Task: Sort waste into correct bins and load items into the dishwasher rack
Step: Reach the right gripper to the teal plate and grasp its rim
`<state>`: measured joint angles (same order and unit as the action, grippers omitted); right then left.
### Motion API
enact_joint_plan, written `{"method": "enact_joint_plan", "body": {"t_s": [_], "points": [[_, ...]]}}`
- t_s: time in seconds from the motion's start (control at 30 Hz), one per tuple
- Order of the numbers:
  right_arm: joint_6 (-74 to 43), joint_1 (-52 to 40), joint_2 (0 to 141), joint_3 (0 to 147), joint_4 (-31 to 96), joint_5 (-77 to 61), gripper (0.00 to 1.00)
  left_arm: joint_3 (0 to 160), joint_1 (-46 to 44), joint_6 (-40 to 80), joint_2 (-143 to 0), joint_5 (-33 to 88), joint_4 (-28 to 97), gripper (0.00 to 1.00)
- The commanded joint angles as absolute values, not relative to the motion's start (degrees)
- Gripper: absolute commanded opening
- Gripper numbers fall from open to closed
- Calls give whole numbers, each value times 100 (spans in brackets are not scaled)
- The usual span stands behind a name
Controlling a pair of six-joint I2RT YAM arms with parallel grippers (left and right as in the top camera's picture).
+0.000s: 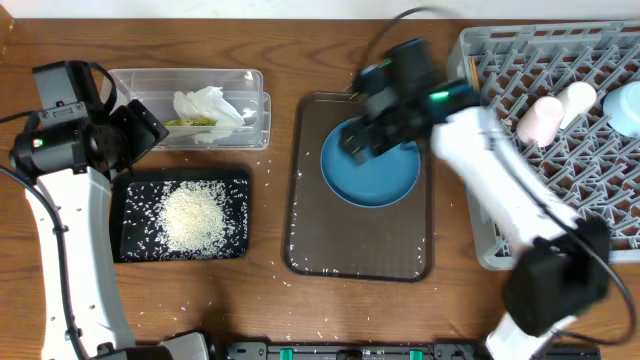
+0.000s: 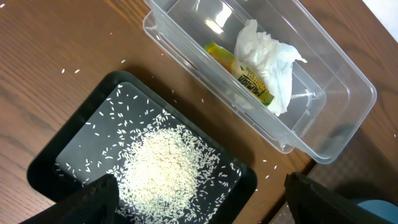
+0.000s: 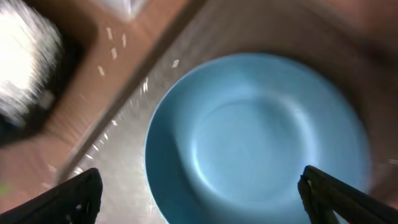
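Overhead view, with both wrist views. One clear tub [image 1: 190, 108] is lying at upper left, its long axis running left to right. It is holding one crumpled tissue [image 1: 208, 104] and one yellow-green wrapper [image 1: 190, 124], the two touching. Just below it, one black tray [image 1: 134, 222] is lying with the same left-to-right axis and carrying one heap of rice [image 1: 191, 215]. Stray grains are lying around the heap, on the table [image 1: 270, 40], and on the brown tray [image 1: 360, 250].

The brown tray is sitting mid-table, its long axis running top to bottom. One blue dish [image 1: 375, 180] is lying flat on its upper half, hollow side up.

One grey rack [image 1: 560, 190] is filling the right edge. It is holding one pink cup [image 1: 540, 120] and one white cup [image 1: 578, 100], side by side and touching, and one light-blue bowl [image 1: 626, 106] beside them.

The left gripper [image 1: 140, 128] is hovering between tub and black tray. Its fingers [image 2: 93, 199] are standing spread wide, grasping nothing and touching nothing.

The right gripper [image 1: 365, 135] is hanging over the dish's upper left rim. Its fingers [image 3: 74, 196] are standing wide apart with the dish below them. The wrist view is blurred, and no contact is showing.
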<state>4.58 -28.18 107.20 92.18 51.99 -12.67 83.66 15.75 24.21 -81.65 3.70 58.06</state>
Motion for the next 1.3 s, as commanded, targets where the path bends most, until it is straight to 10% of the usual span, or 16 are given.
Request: {"method": "enact_joint_plan", "body": {"t_s": [0.0, 1.27], "points": [[650, -3367, 11063, 9203, 5321, -40, 94, 8433, 1594, 2473, -8149, 344, 5804, 88], [62, -4397, 11922, 8912, 5275, 307, 20, 8433, 1594, 2475, -8149, 344, 5804, 88]]}}
